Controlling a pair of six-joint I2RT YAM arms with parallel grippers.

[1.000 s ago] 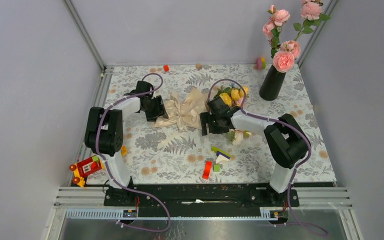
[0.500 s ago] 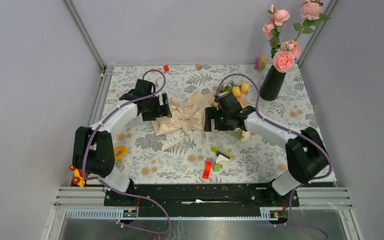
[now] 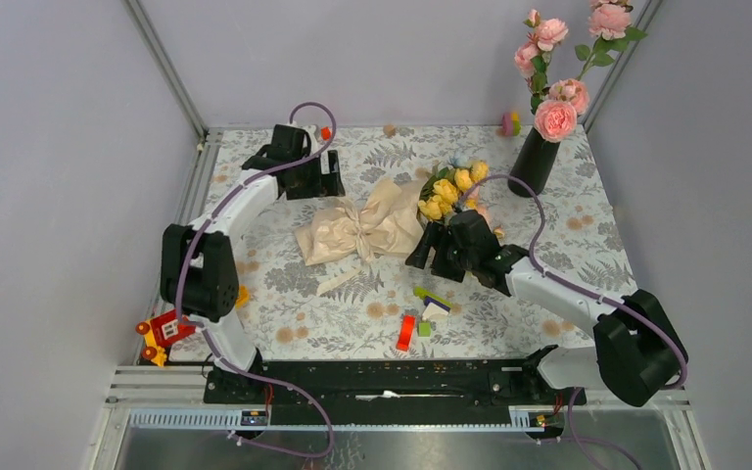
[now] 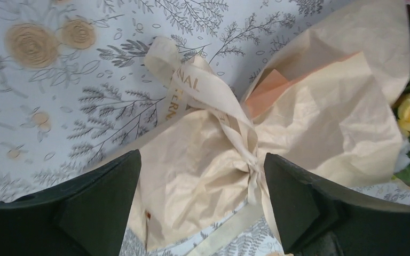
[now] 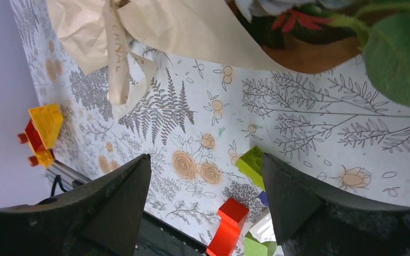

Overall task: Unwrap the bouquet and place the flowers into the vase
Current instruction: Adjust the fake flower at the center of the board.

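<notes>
The bouquet point(image 3: 362, 230) lies on its side mid-table, beige paper tied with a cream ribbon point(image 4: 235, 122). Its yellow flowers point(image 3: 447, 188) point toward the black vase point(image 3: 533, 162) at the back right. My left gripper point(image 3: 325, 179) hovers behind the bouquet's wrapped end, open. In the left wrist view the crinkled paper point(image 4: 309, 122) lies below the left gripper point(image 4: 203, 208), untouched by it. My right gripper point(image 3: 429, 259) stands open just in front of the flower end. In its wrist view the right gripper point(image 5: 205, 202) holds nothing, with the tablecloth and loose bricks beneath.
Tall pink roses point(image 3: 555, 117) stand in the vase. Loose bricks lie near the front: a red one point(image 3: 406, 333) and a green and white cluster point(image 3: 434, 304). A red and yellow toy point(image 3: 162, 328) sits at the left edge. Small pieces point(image 3: 325, 132) lie at the back.
My left gripper opened, let go of the paper and pulled up toward the back. My right gripper swung nearer and rightward, off the flowers. The bouquet hardly shifted.
</notes>
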